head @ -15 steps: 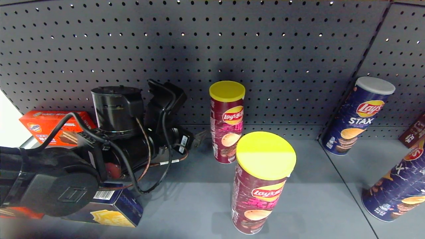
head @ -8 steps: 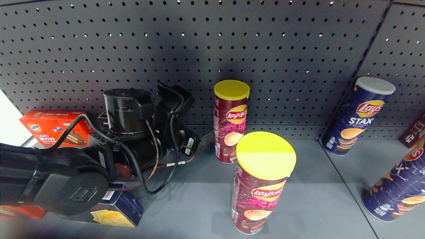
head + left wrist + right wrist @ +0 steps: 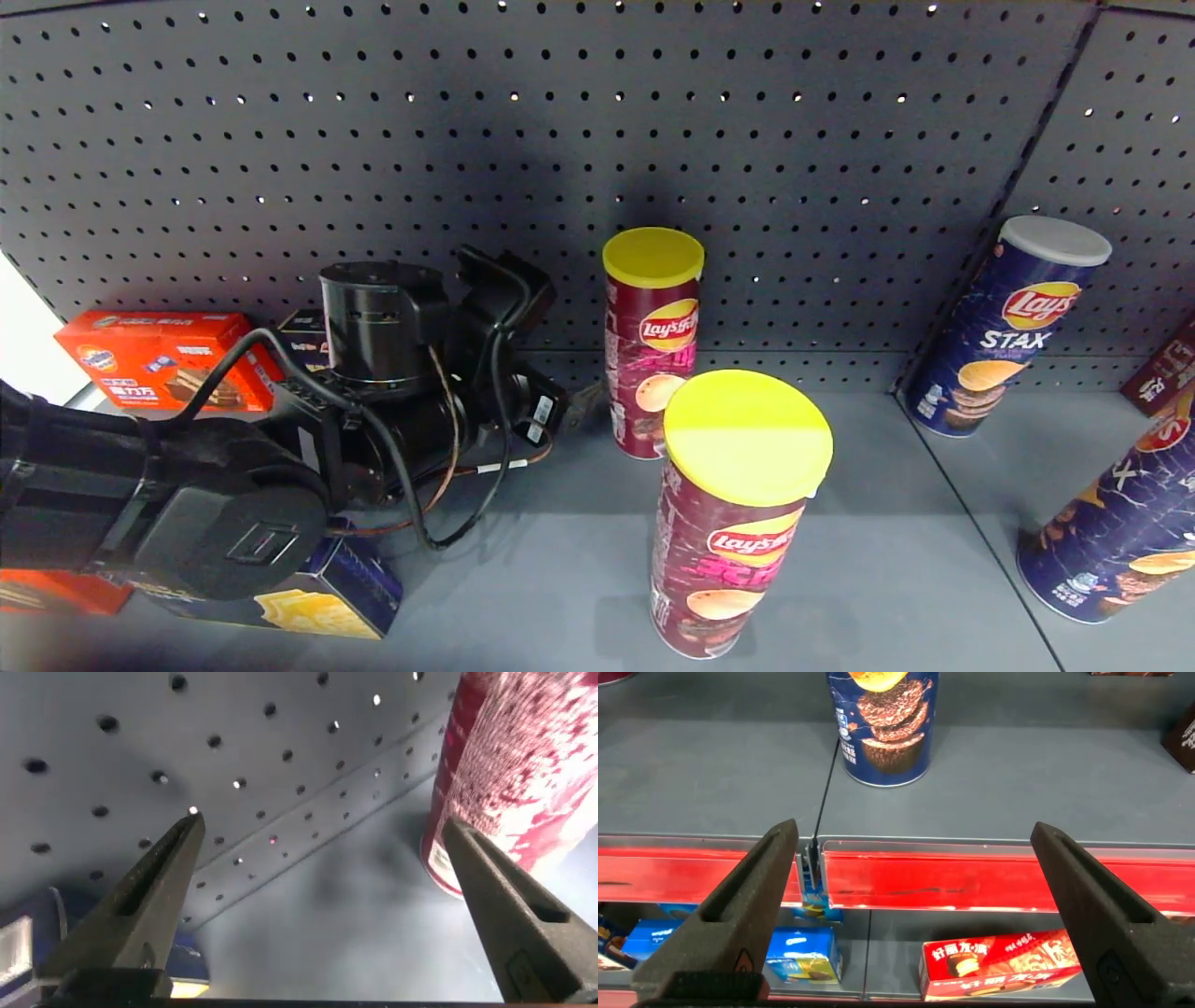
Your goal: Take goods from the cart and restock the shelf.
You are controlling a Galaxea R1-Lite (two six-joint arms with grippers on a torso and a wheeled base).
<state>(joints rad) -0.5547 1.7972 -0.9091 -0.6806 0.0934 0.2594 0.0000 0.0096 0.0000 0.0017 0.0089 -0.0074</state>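
- The left gripper (image 3: 320, 823) is sitting low over the shelf (image 3: 523, 579), right by the pegboard back panel (image 3: 653, 112), its jaws spread wide and holding nothing.
- The rear red can (image 3: 653, 345) is standing upright on the shelf against the back panel, yellow lid on top. It is just outside the left gripper, hard by one finger, and I cannot tell whether they are touching.
- The front red can (image 3: 738, 523) is standing upright nearer the shelf's front edge, directly before the rear one and partly covering its base in the head view.
- The left arm (image 3: 187, 495) is stretching in from the left, lying across a dark blue box (image 3: 327, 597), with an orange box (image 3: 159, 359) behind it at the back panel.
- Over to the right, a grey-lidded blue can (image 3: 1008, 327) is standing by the back panel, and a second blue can (image 3: 1111, 532) is sitting nearer the front.
- The right gripper (image 3: 915, 831) is hanging out in front of the shelving, jaws wide apart and gripping nothing.
- Ahead of the right gripper, a blue can is standing on a shelf behind a red price rail (image 3: 971, 873), with a red box (image 3: 999, 957) and blue packs (image 3: 799, 952) lying on the level below.
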